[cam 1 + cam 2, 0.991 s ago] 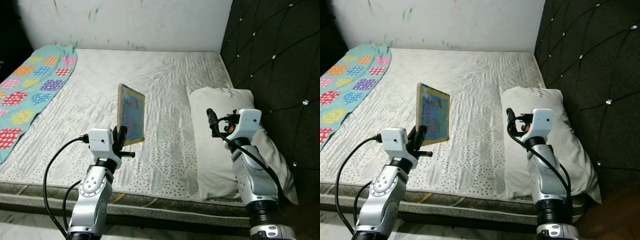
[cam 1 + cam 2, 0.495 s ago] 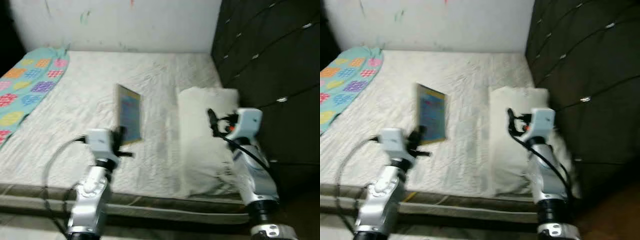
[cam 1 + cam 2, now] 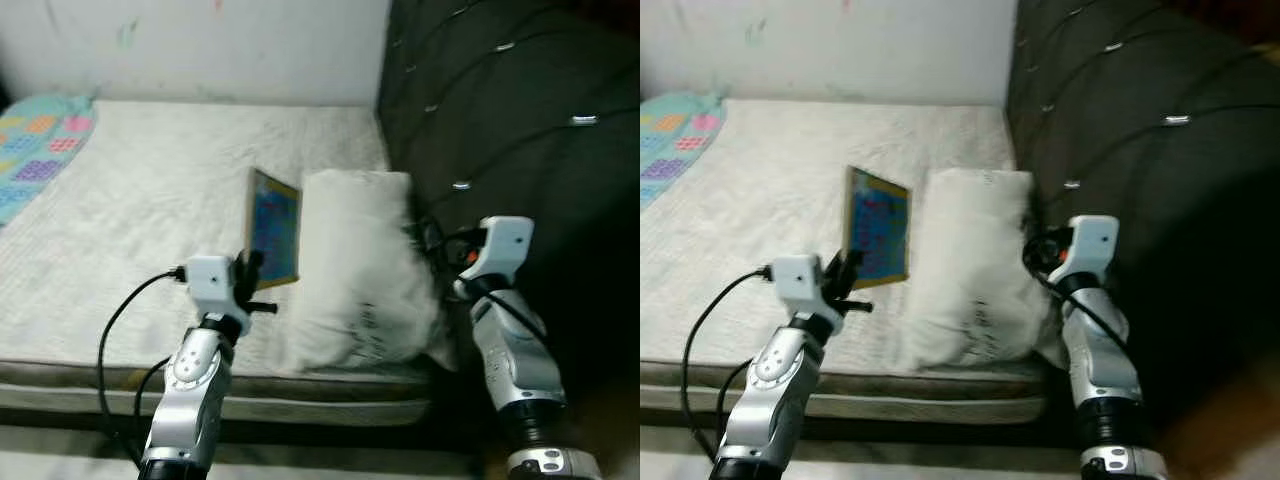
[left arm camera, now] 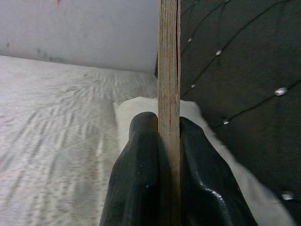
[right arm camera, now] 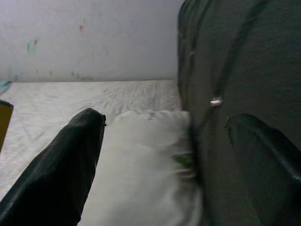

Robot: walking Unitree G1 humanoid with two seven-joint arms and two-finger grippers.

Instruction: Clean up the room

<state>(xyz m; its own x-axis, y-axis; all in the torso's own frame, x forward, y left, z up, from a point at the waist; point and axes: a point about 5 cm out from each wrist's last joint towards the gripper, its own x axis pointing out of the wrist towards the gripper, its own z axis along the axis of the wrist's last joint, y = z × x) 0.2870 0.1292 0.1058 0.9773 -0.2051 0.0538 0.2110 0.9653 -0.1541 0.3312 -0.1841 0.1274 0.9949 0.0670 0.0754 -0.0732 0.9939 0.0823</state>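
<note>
A thin picture book (image 3: 274, 228) with a blue cover stands upright above the bed, and my left gripper (image 3: 246, 277) is shut on its lower edge. The left wrist view looks along the book's brown edge (image 4: 168, 70), pinched between both black fingers (image 4: 141, 160). My right gripper (image 3: 1036, 250) hovers at the right side of a white pillow (image 3: 352, 268), close to the dark headboard. In the right wrist view its fingers (image 5: 70, 165) stand wide apart and hold nothing, with the pillow (image 5: 141, 155) beyond them.
The white mattress (image 3: 130, 190) stretches left to a teal spotted blanket (image 3: 35, 140) at the far left. A dark tufted headboard (image 3: 500, 100) rises on the right. A white wall (image 3: 200, 40) closes the back. The bed's front edge (image 3: 100, 375) runs below my arms.
The camera has swung to the right, so the bed and blanket slide left and more headboard shows. The left gripper still holds the book upright. The right gripper stays open near the pillow.
</note>
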